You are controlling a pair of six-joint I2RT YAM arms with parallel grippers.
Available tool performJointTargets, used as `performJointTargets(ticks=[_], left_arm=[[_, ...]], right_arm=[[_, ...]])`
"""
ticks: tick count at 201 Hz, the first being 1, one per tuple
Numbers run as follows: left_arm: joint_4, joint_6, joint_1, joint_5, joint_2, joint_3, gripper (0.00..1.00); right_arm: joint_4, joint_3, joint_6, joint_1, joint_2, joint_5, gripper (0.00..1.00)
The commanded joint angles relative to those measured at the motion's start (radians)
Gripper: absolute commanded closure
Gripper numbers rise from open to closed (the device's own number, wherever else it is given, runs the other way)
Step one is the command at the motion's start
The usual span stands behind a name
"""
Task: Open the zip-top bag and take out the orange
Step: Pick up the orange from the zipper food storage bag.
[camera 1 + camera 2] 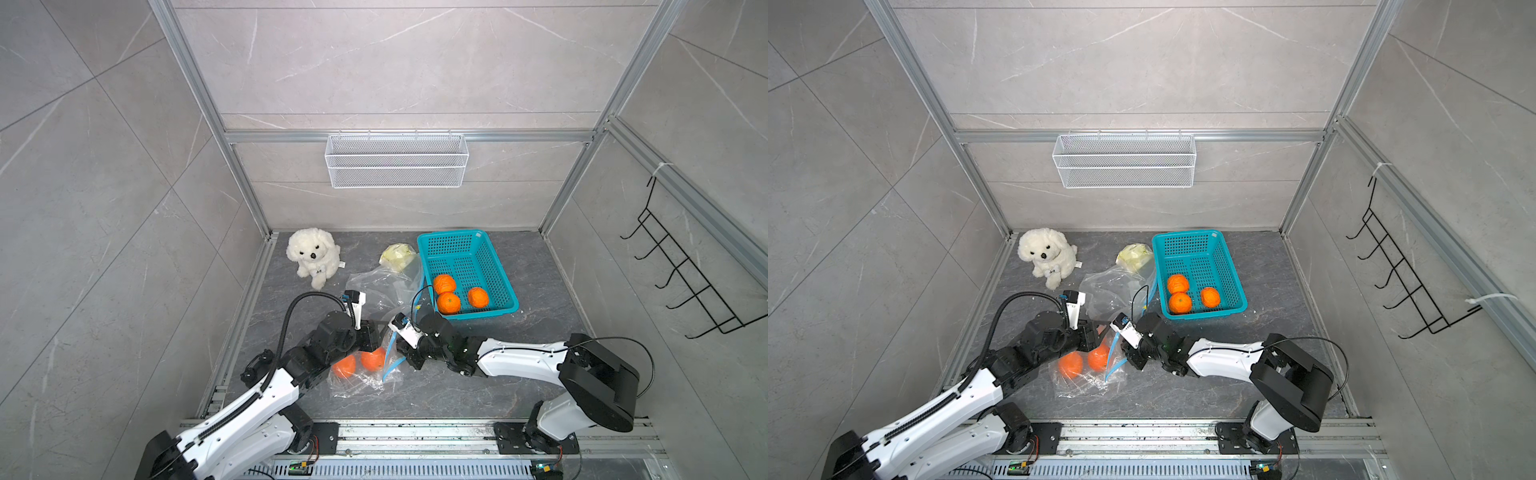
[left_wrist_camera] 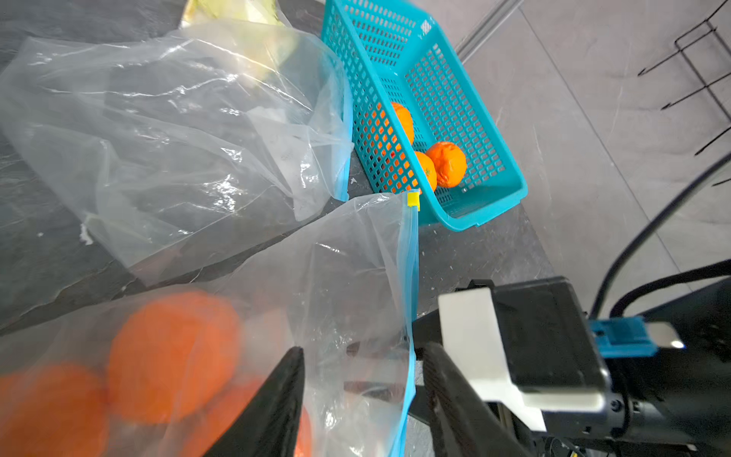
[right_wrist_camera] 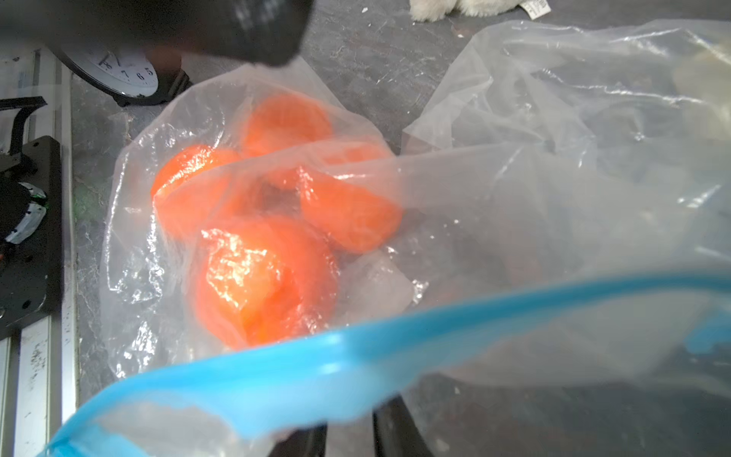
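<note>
Near the front middle of the desk point(image 1: 457, 386), between the two arms, lies the zip-top bag point(image 1: 357, 384), clear film with a blue zip strip point(image 3: 356, 368) along its mouth. Inside it we see the oranges point(image 1: 373, 360): two show in both top views, and the right wrist view shows at least three pressed together under the film. All of them sit inside the bag, none out on the desk. Whether the zip is parted we cannot tell.

The left tool point(image 2: 362, 348) hangs over the mouth end of the bag with its jaws standing apart. Loose film and the zip edge lie in the gap and neither finger presses on them, so it holds nothing. The right tool point(image 3: 350, 433) meets the bag from the opposite side, its jaws drawn narrow and not yet closed on the blue strip, which bows up in front of its camera. A yellow slider point(image 2: 413, 199) sits at the far end of the zip.

Beyond the bag a second clear bag point(image 1: 382, 286) lies crumpled, touching a teal basket point(image 1: 482, 312) that holds three oranges point(image 1: 449, 302). A pale yellow bundle point(image 1: 397, 253) rests just beside the basket's far corner — and a white plush dog point(image 1: 313, 255) sits at the back left
</note>
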Motion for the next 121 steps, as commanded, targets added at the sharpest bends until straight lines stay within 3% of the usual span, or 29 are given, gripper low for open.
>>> performJointTargets(ticks=[1,33,50,63,94,121], left_arm=[[-0.072,0.002,-0.010,-0.133,-0.102,-0.015,0.49],[-0.047,-0.034,-0.009,-0.194,-0.076,-0.107,0.70],[-0.014,-0.041,-0.010,-0.235,-0.021,-0.139,0.88],[0.036,-0.059,-0.010,-0.226,0.010,-0.172,0.97],[0.092,-0.099,-0.009,-0.240,0.043,-0.238,1.00],[0.136,-0.122,-0.010,-0.245,0.061,-0.291,1.00]], right_arm=[[-0.010,-0.003,-0.040,0.003,0.009,0.039,0.77],[0.014,0.006,-0.094,-0.001,0.040,0.023,0.79],[-0.049,0.053,-0.088,0.000,0.074,-0.004,0.66],[-0.046,0.060,-0.074,-0.001,0.093,0.004,0.57],[-0.049,0.070,-0.059,-0.008,0.106,-0.017,0.45],[-0.041,0.092,-0.065,-0.011,0.130,-0.060,0.42]])
